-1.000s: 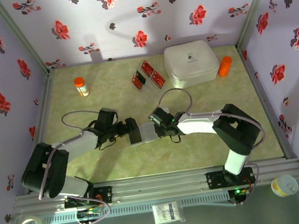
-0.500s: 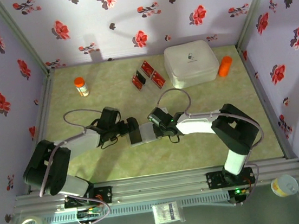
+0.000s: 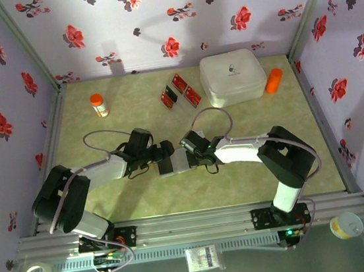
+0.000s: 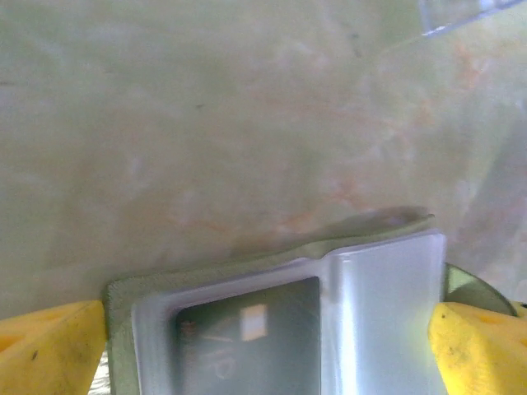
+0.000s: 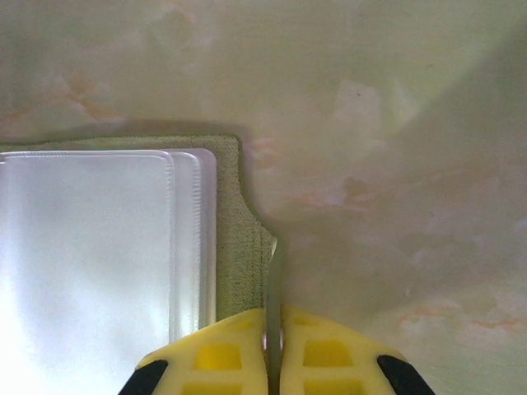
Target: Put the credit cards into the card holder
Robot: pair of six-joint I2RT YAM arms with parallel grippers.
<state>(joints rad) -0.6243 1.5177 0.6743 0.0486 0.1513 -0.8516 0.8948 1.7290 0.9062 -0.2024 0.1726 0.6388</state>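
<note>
1. Olive-green card holder point(image 3: 172, 164) lies opened flat in the middle of the table point(image 3: 110, 198), its grey, clear-pocketed inside facing up between the two arms.
2. At the holder's 3 o'clock edge, the right gripper point(image 3: 185, 160) has its yellow fingers pressed together on a thin lip of the cover.
3. At 9 o'clock, the left gripper point(image 3: 167, 153) stands spread wide, one finger on either side of the holder, clamping nothing.
4. Three red credit cards point(image 3: 180, 91) wait at 12 o'clock, well apart from the holder and beside the white box point(image 3: 232, 77).
5. The step in hand looks like pinning the holder open. The pinch is best held low and level, since the thin lip could slip or the cover fold shut. That would leave the open hand free to fetch a card.
</note>
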